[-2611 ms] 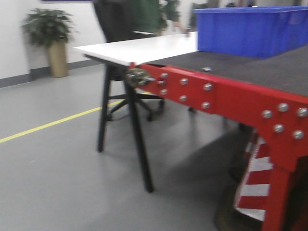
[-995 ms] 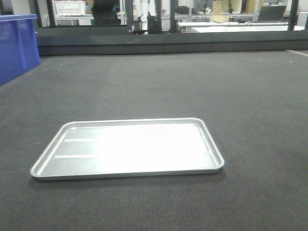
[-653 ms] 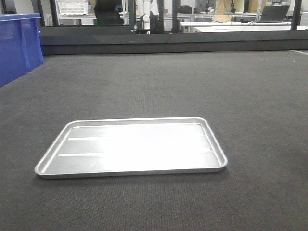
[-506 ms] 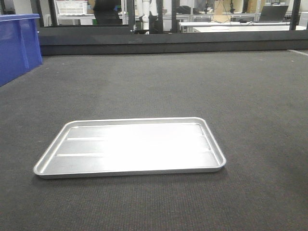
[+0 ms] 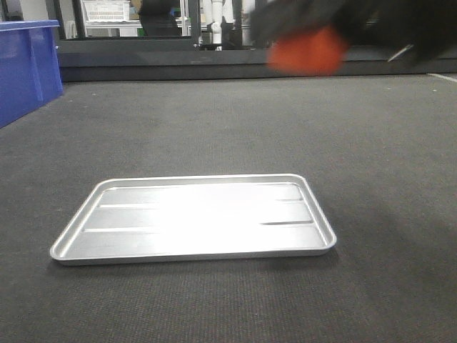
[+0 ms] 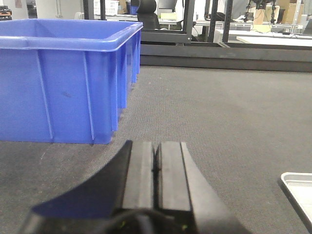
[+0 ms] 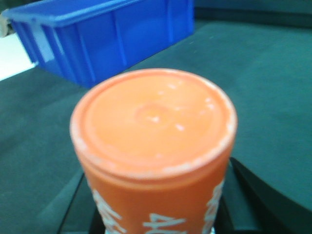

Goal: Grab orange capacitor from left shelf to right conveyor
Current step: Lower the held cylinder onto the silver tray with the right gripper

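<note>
Well right of the blue bin [image 5: 25, 68], itself cut by the front view's left edge, the orange capacitor [image 5: 307, 50] is a motion-blurred blob under a dark smeared arm [image 5: 400, 25] running off the top. The right wrist view crops the capacitor's lower body, leaving its white print unreadable, and the capacitor hides most of the right hand [image 7: 155, 217]; the bin behind is soft and clipped. In the left wrist view, right of the bin, only a corner of the silver tray [image 6: 297, 192] shows, and the left hand [image 6: 156, 148] is cut at the bottom.
</note>
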Robot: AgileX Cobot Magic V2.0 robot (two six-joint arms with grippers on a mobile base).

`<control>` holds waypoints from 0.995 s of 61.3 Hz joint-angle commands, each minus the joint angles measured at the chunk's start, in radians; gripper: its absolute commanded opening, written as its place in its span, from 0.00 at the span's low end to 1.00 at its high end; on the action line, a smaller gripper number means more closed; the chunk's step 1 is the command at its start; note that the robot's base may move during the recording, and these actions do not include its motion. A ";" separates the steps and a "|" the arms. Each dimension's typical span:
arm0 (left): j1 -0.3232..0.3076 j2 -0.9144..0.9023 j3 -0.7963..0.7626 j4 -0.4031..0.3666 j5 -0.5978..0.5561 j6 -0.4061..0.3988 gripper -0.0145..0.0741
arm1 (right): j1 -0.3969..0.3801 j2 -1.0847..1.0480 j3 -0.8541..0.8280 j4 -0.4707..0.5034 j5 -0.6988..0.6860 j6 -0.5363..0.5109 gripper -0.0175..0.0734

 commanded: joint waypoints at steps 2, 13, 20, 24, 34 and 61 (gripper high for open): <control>-0.002 -0.007 0.022 -0.002 -0.091 -0.006 0.02 | 0.001 0.137 -0.036 -0.003 -0.294 -0.085 0.25; -0.002 -0.007 0.022 -0.002 -0.091 -0.006 0.02 | 0.001 0.391 -0.036 0.030 -0.561 -0.143 0.25; -0.002 -0.007 0.022 -0.002 -0.091 -0.006 0.02 | 0.001 0.500 -0.036 0.073 -0.691 -0.143 0.26; -0.002 -0.007 0.022 -0.002 -0.091 -0.006 0.02 | 0.001 0.560 -0.036 0.101 -0.750 -0.143 0.26; -0.002 -0.007 0.022 -0.002 -0.091 -0.006 0.02 | 0.001 0.639 -0.038 0.148 -0.764 -0.143 0.26; -0.002 -0.007 0.022 -0.002 -0.091 -0.006 0.02 | 0.001 0.658 -0.038 0.147 -0.766 -0.143 0.84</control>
